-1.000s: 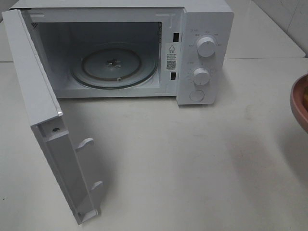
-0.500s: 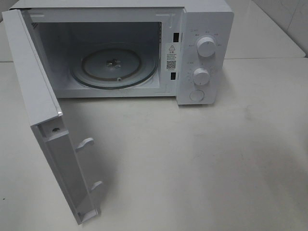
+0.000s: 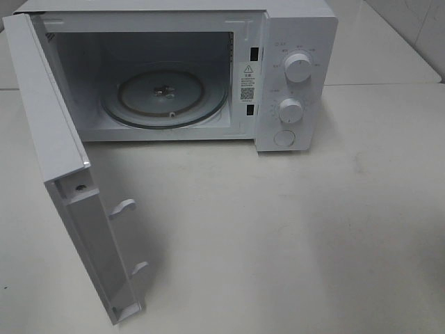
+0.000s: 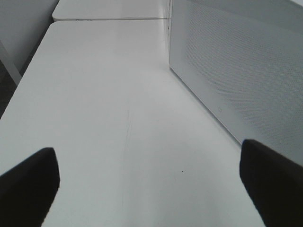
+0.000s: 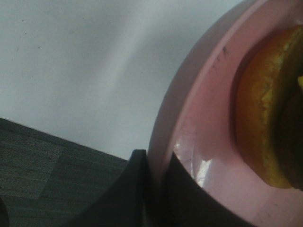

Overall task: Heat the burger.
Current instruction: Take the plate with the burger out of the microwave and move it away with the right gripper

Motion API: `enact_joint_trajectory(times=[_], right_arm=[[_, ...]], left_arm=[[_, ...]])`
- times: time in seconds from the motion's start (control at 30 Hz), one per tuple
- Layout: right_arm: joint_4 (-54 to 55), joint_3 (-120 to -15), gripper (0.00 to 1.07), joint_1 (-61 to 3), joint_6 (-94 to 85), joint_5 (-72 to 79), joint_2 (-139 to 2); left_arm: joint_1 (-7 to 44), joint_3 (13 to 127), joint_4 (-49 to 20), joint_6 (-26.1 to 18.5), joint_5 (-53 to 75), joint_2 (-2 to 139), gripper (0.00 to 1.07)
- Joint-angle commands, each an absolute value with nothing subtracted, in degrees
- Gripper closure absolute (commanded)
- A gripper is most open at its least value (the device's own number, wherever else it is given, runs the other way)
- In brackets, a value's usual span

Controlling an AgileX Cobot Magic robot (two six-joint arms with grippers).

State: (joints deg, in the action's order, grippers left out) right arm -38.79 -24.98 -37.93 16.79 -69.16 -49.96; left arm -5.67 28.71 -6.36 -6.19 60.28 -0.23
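The burger (image 5: 270, 123) shows only in the right wrist view, as a golden-brown bun edge lying on a pink plate (image 5: 199, 132). My right gripper (image 5: 156, 163) is shut on the rim of that plate, one dark finger on each side of it. Burger, plate and right gripper are all outside the exterior high view. My left gripper (image 4: 147, 161) is open above the white table with nothing between its fingers, and the microwave's perforated side wall (image 4: 236, 61) is close beside it.
The white microwave (image 3: 292, 42) stands at the back of the table (image 3: 278, 229). Its door (image 3: 49, 118) is swung wide open to the left. The glass turntable (image 3: 165, 94) inside is bare. Two knobs and a button sit on its right panel.
A second ago the pink plate's edge showed at the right border of the exterior high view; it has moved out of that view. The left gripper and the microwave have not moved.
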Motion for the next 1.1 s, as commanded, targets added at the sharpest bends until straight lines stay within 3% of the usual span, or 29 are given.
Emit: enact_joint_trajectory(times=[0.03,1.1], right_arm=[[-43.4,-25.5,1.04,-37.7,21.0,-70.1,-52.8],[-42.9,-31.7,1.02,-37.7,45.7,-64.6,-76.0]], left_arm=[[-5.8,28.5,-6.5,-6.0,59.5,-1.4,0.09],[-5.8,28.5,-6.5,-6.0,59.5,-1.4,0.09]])
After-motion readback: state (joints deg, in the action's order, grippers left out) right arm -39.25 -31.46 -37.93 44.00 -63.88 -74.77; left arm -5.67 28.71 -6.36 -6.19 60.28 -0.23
